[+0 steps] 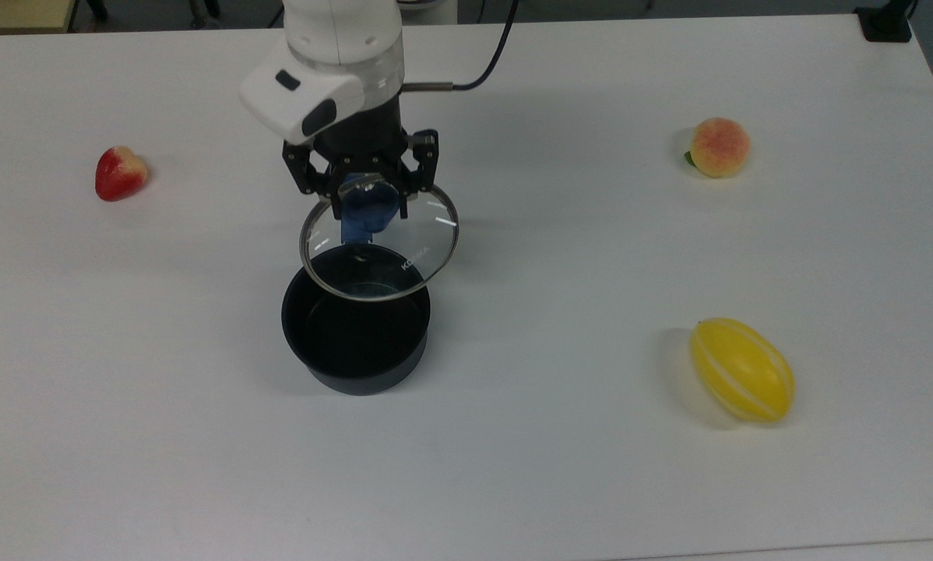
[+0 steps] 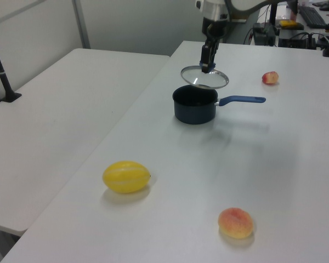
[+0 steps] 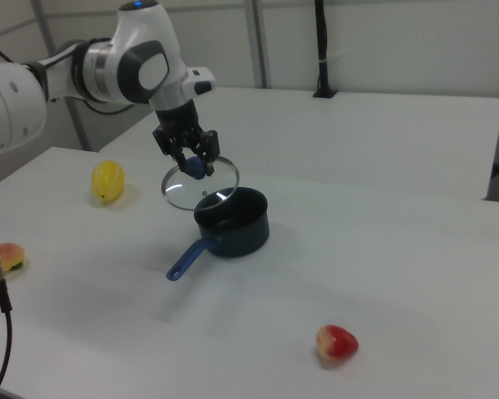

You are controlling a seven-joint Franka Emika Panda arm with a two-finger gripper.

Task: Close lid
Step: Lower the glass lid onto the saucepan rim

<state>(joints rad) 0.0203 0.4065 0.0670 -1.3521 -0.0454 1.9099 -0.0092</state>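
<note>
While my gripper clamps the blue knob, the lid hangs tilted above the saucepan, overlapping its handle-side rim, mid-worktop, no contact I can see.

one lid, one saucepan, one strawberry, one peach, one melon

Top view: high, looking steeply down the table toward the arm. Left view, right view: lower, oblique, from opposite ends. All share the pan.
</note>
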